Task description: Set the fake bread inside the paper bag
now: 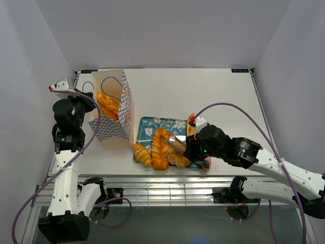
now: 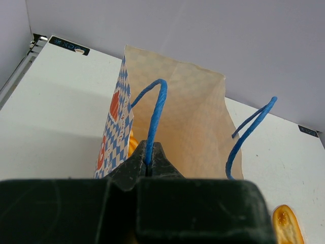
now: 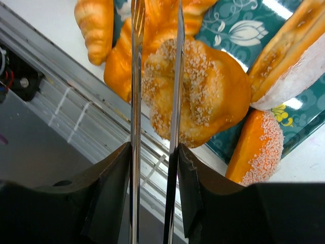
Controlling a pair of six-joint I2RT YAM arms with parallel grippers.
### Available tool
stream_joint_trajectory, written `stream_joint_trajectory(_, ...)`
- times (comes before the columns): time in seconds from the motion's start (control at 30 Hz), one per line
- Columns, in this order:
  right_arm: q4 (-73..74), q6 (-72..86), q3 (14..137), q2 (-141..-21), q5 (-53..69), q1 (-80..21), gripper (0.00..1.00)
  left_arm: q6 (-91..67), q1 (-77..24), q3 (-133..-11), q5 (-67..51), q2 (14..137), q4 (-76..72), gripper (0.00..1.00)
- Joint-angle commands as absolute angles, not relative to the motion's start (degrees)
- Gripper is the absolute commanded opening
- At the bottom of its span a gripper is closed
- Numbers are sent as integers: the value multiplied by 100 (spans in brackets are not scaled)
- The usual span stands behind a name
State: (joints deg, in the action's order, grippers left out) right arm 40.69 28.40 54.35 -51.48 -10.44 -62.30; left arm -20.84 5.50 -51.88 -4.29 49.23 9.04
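1. The table (image 1: 213, 96) carries everything, and the work sits toward its near left part.
2. The bag (image 1: 114, 129) stands upright at the left with its mouth open. Some bread (image 1: 107, 104) is already inside it.
3. The tray (image 1: 152, 124) lies just right of the bag, and the remaining bread crowds its near end. There is a loaf (image 1: 160, 147), a croissant (image 1: 142, 155) on the table off the near-left corner, and a sugared bun (image 3: 203, 96) at the near edge.
4. The left gripper (image 2: 149, 165) is pinched fully closed on one blue handle (image 2: 158, 101). This looks meant to steady the bag and hold its mouth open.
5. The right gripper (image 3: 152, 165) clasps a pair of metal tongs (image 3: 177, 76), its fingers pressing on the two arms. The blades stand a little apart over the sugared bun, and I cannot tell whether they touch it.
6. The step in hand looks like picking up the sugared bun.
   - Let the blades spread wider than the bun and lower them to either side of its middle.
   - Squeeze firmly, since the glossy surface may slip.
   - Lift straight up, clear of the neighbouring pieces, and carry it left.
   - Let go only once it is over the bag's mouth, away from the handles.
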Motion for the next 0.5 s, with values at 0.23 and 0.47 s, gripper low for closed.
stream_joint_trajectory(0.23, 4508, 2496, 5554, -5036, -1046, -6460, 47, -2048, 536, -5124, -466, 4887, 941, 0)
stream_joint_trajectory(0.47, 5026, 2461, 5985, -4878, -1406, -6460, 48, -2039, 536, -5124, -466, 4887, 949, 0)
